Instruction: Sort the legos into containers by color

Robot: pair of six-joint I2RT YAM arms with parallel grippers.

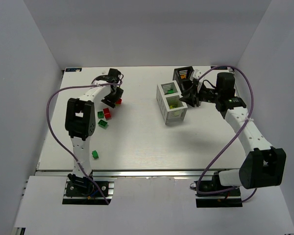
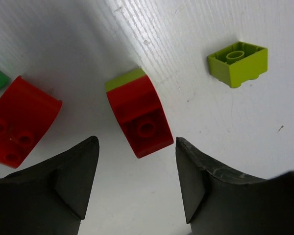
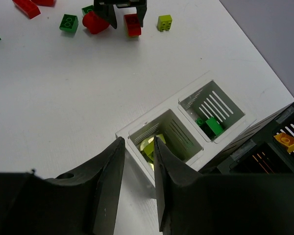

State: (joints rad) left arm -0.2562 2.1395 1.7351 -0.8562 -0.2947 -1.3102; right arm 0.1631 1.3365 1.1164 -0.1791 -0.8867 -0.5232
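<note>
On the left half of the table (image 1: 137,142), from above, the left hand (image 1: 116,94) hangs low over a loose scatter of legos (image 1: 107,114). The right hand (image 1: 192,96) sits across at the white bin (image 1: 161,105), w/ the black bin (image 1: 179,73) just behind it.

Left wrist view: the left hand (image 2: 135,142) is spread wide, one finger each side of a red brick (image 2: 142,122) and not touching it. It looks lined up for a grab (a lime sliver shows at the brick's far end, can't tell if it's joined on). A second red piece (image 2: 19,127) lies near the left finger and might get nudged. A lime brick (image 2: 237,62) lies well apart.

Right wrist view: the right hand (image 3: 138,142) has its fingers only narrowly parted, nothing betw. them. It hovers over the white bin (image 3: 179,110), above the compartment holding lime pieces (image 3: 148,146). Green pieces (image 3: 210,126) sit next door and an orange brick (image 3: 286,142) in the black bin (image 3: 255,152), so prob. one colour per compartment.
</note>
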